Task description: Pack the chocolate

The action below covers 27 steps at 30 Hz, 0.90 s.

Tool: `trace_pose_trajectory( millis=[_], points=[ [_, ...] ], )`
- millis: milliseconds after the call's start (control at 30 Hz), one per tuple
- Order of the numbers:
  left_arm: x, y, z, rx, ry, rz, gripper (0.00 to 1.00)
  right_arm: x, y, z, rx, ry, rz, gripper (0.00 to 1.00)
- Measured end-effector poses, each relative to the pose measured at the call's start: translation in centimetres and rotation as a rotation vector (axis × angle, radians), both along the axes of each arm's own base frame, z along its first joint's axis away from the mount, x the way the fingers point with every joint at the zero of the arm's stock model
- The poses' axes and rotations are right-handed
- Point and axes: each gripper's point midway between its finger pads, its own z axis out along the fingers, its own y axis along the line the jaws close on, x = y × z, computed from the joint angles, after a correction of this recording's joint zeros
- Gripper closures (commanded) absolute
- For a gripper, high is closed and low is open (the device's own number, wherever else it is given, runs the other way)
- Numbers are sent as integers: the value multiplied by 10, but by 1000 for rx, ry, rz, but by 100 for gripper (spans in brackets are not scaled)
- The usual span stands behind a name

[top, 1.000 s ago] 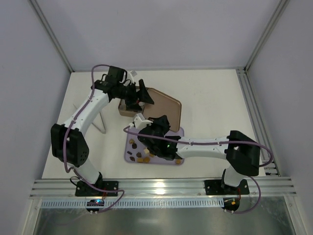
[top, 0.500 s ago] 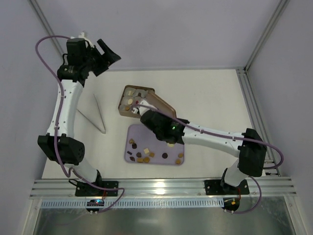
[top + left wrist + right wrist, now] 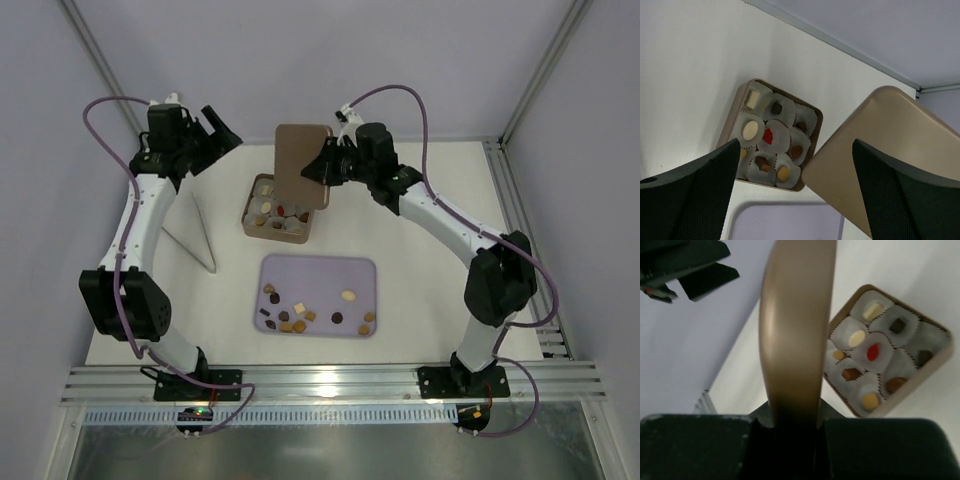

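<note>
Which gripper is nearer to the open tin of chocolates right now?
Right. The right gripper, shut on the lid, is at the tin's far right corner in the top view; the left gripper, open, is farther off to the tin's far left.

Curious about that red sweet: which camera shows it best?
The right wrist view: the red chocolate looks largest, unobstructed. The left wrist view shows it slightly smaller; the top view, only a tiny speck.

Raised lid (image 3: 303, 165) (in right hand (image 3: 323, 172)) blocks far-right approach to tin (image 3: 248, 222); near side, tray (image 3: 320, 272) open above.
</note>
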Motion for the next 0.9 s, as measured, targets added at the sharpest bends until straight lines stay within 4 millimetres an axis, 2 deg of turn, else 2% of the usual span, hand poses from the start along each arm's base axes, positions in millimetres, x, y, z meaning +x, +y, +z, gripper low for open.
trace_pose_trajectory(
  millis=[133,267,400,500,567,633,800,900],
  points=[
    [2,1,-17,20,3,-11,10,22,27,-27,203,161,59,96],
    [7,1,-24,31,-10,-16,10,38,48,-70,342,329,85,96],
    [13,2,-35,34,-11,-14,11,52,63,-112,457,482,82,96],
    [19,2,-49,41,10,-16,11,58,69,-128,522,549,78,96],
    [21,3,-61,50,32,-16,11,60,70,-133,547,579,72,96],
    [23,3,-69,55,48,-16,11,62,71,-129,569,584,73,96],
    [29,4,-85,59,73,-16,12,67,74,-98,636,535,108,96],
    [31,3,-97,60,96,-17,12,67,75,-92,653,529,118,96]
  ],
)
